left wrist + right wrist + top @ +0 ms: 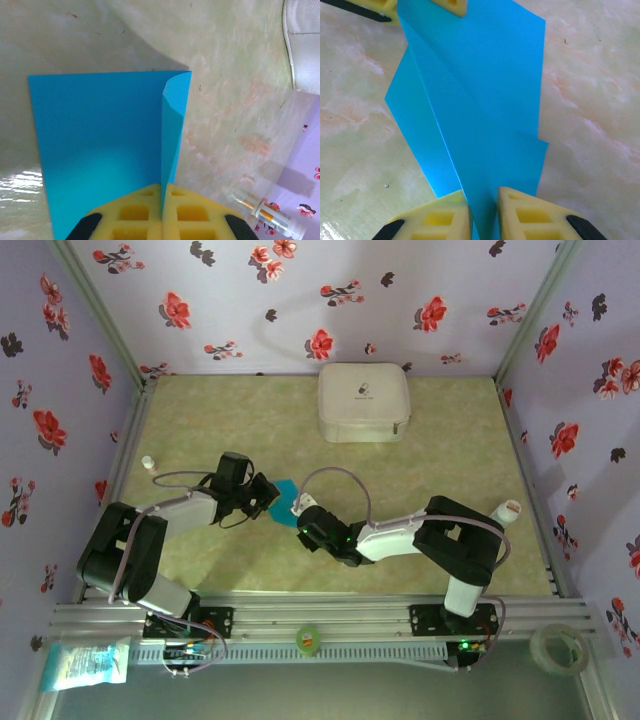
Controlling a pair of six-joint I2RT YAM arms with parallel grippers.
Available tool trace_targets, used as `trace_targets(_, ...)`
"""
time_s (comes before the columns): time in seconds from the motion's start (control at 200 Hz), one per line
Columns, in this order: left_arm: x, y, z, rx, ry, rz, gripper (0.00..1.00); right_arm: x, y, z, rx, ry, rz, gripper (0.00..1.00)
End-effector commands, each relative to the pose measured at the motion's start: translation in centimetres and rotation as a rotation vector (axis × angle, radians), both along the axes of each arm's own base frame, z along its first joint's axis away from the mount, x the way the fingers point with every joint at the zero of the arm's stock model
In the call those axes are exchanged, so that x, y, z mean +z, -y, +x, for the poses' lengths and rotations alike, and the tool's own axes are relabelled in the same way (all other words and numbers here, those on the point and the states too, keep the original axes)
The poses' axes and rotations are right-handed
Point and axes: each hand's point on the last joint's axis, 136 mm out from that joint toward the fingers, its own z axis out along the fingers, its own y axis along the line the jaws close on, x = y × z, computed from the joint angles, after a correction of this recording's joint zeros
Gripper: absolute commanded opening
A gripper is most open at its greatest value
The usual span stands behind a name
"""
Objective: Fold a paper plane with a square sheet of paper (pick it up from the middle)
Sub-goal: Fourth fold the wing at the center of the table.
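While only the left arm holds the square sheet of paper point(283, 502) up over the middle of the bench point(200, 420), well short of the white case point(363, 400), the job looks to be partway through its folds and nowhere near a finished dart. From the left wrist, the left fingers point(135, 210) are pressed tight together on the sheet's near edge, one flap point(175, 130) standing up from the crease with its top corner curled over, not lying flat. From the right wrist, the right fingers point(445, 220) are still slightly open around the opposite end, the folded layers running up between them toward the left arm's pads at the top of that view. Whether any edge of the sheet rests on the bench I cannot tell. The main danger, as I judge it, is tension: a second firm pinch on thin paper would mean that any move apart, or a twist of one wrist against the other, could tear it at a crease or drag it out of one grip. The overlapping layers also sit at a slant to each other, so pressing them down as they lie could set a crooked fold and lopsided wings. That curled corner could get crushed into a stray wrinkle if the flap is flattened without being straightened first
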Motion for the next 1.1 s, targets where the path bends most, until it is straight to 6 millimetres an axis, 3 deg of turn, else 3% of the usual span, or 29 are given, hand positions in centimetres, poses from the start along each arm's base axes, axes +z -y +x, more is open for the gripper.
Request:
trace_targets(0.0,0.3,-0.2,-0.3,0.008,-0.008,-0.013,0.00,0.1,0.4,0.0,-0.011,0.015,-0.006,0.16)
trace_targets(0.15,0.3,-0.2,-0.2,0.007,-0.006,-0.013,0.03,0.2,0.1,-0.2,-0.005,0.002,0.017,0.10)
trace_targets(0.315,1.0,-0.3,-0.2,-0.002,0.013,-0.003,0.24,-0.1,0.1,-0.5,-0.013,-0.035,0.056,0.03)
trace_targets(0.48,2.3,-1.6,-0.3,0.012,0.055,0.069,0.41,0.0,-0.2,-0.4,-0.025,-0.099,0.145,0.01)
trace_targets(0.66,3.7,-3.0,-0.8,0.022,0.100,0.130,0.44,-0.4,-0.6,-0.5,-0.030,-0.166,0.196,0.01)
trace_targets(0.835,3.6,-3.3,-1.3,0.022,0.103,0.134,0.43,-1.0,-0.7,-0.4,-0.054,-0.240,0.232,0.01)
trace_targets(1.095,3.3,-2.7,-1.5,-0.014,0.111,0.114,0.29,-1.6,-1.5,-0.5,-0.069,-0.378,0.282,0.01)
